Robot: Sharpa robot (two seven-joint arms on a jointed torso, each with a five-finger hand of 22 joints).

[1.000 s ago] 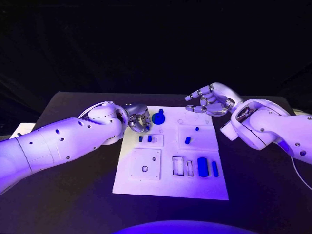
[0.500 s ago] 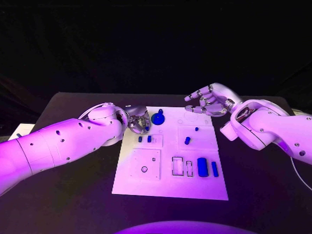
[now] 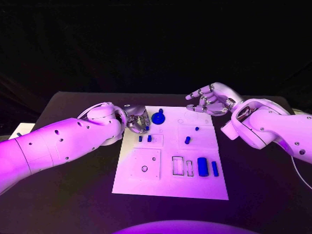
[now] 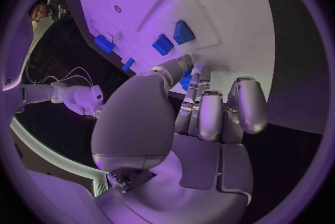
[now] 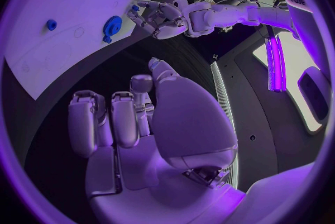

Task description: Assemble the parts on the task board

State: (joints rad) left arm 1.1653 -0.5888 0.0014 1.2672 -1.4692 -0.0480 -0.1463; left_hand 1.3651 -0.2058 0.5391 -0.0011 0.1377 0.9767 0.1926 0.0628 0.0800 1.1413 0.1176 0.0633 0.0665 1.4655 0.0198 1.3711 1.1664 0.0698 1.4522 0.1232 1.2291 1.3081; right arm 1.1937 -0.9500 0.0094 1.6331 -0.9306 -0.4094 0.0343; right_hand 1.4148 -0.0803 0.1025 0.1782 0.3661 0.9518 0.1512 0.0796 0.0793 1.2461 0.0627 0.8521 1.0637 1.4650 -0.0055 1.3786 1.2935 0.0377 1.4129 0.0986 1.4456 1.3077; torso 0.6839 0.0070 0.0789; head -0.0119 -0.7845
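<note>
White task board (image 3: pixel 171 187) lies mid counter (image 3: pixel 71 195). Left robot hand (image 3: pixel 137 119) sits at the board's far-left corner, fingers curled beside the round blue part (image 3: pixel 158 118); whether it grips anything, cannot tell. Right robot hand (image 3: pixel 206 101) hovers over the far-right corner, fingers apart and bent, holding nothing. 2 small blue parts (image 3: pixel 145 138) stand in the left recess, 2 more (image 3: pixel 191 135) in the right recess. Near-right slots are empty, 2 blue bars (image 3: pixel 207 167) just to their right.
</note>
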